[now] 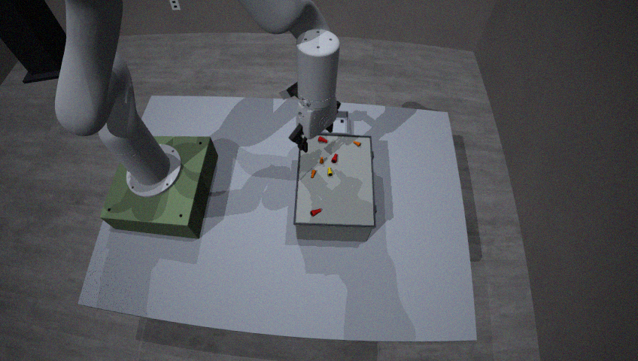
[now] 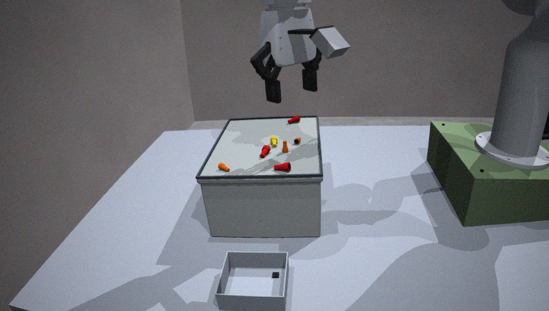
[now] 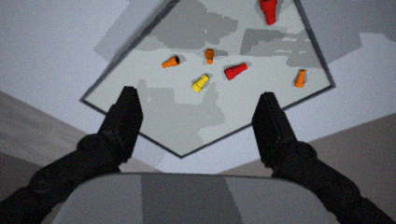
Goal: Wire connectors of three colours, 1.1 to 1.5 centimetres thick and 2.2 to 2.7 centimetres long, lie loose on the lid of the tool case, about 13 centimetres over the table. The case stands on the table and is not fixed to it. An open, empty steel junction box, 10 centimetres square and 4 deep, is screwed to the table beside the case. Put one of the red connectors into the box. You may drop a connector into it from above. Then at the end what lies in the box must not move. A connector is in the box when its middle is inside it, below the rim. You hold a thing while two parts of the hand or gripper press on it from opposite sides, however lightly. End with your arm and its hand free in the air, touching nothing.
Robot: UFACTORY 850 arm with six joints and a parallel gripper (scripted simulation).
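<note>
The tool case lid (image 2: pixel 261 148) carries several connectors. Three are red: one near the box-side edge (image 2: pixel 282 166), one in the middle cluster (image 2: pixel 265 151) and one alone at the far edge (image 2: pixel 294 119). In the top view they show as the edge red one (image 1: pixel 321 139), the middle one (image 1: pixel 334 157) and the lone one (image 1: pixel 316 211). My gripper (image 2: pixel 291 88) is open and empty, well above the lid. In the top view the gripper (image 1: pixel 313 136) hangs over the lid's corner beside the edge red connector. The wrist view shows my open fingers, the middle red connector (image 3: pixel 235 71) and the edge one. The steel junction box (image 2: pixel 252 279) is open on the table in front of the case.
A yellow connector (image 2: pixel 274 140) and three orange ones, such as one at the lid's left (image 2: pixel 223 166), lie among the red ones. A small dark screw head (image 2: pixel 275 275) sits on the box floor. The arm's green base block (image 2: pixel 489 173) stands to the right of the case.
</note>
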